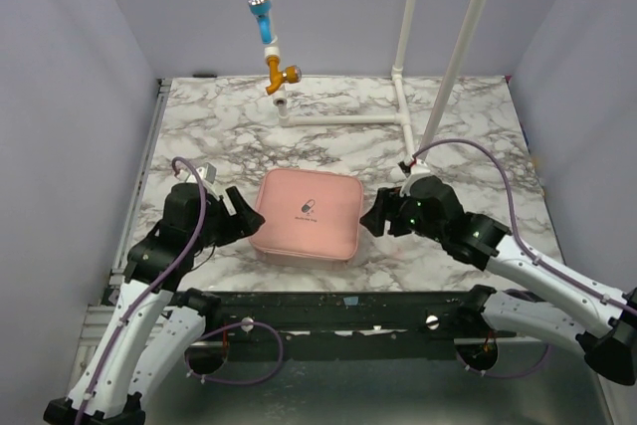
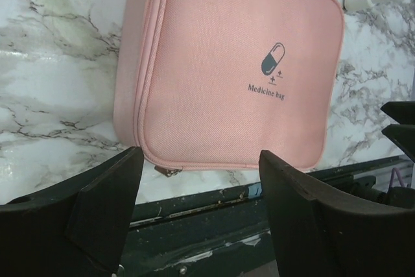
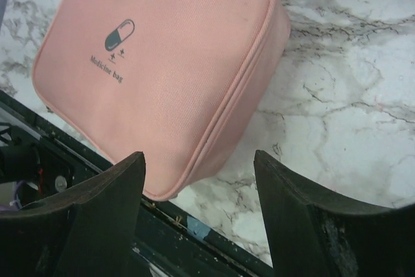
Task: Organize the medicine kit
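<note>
The pink medicine kit lies shut and flat on the marble table, near the front edge, its pill logo facing up. It also shows in the left wrist view and in the right wrist view. My left gripper is open and empty just left of the kit, apart from it. My right gripper is open and empty just right of the kit. The kit's zipper pull lies at its near corner. No loose medicine items show.
A white pipe frame stands at the back of the table, with a blue and orange fitting hanging from a pipe. The black front rail runs along the table's near edge, close to the kit.
</note>
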Tool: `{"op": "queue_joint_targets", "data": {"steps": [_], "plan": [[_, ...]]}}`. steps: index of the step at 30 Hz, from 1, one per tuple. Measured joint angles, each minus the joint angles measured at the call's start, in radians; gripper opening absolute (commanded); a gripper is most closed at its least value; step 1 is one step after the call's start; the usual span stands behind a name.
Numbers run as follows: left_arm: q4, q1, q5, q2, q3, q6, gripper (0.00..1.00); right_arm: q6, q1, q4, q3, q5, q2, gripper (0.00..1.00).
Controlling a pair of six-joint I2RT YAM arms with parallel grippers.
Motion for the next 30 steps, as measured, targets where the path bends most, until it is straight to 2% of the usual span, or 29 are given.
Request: {"op": "queue_joint_targets", "data": {"steps": [5,8,14,17,23,30], "plan": [[-0.013,0.000,0.056,-0.012,-0.016,0.003,0.74,0.000,0.008,-0.043,-0.035,-0.056,-0.046,0.72],[0.002,0.000,0.108,-0.011,-0.047,0.003,0.75,0.021,0.054,-0.050,-0.095,-0.063,-0.079,0.72],[0.040,-0.028,0.212,-0.010,-0.106,-0.003,0.75,0.088,0.259,-0.056,-0.144,0.030,-0.045,0.71],[0.068,-0.095,0.227,-0.007,-0.106,-0.024,0.75,0.105,0.338,-0.046,-0.144,0.084,-0.030,0.71],[0.144,-0.318,0.183,0.014,-0.106,-0.105,0.73,0.129,0.436,0.004,-0.144,0.177,0.030,0.71],[0.240,-0.363,0.114,0.079,-0.109,-0.160,0.73,0.223,0.623,0.036,-0.144,0.402,0.146,0.62]]}}
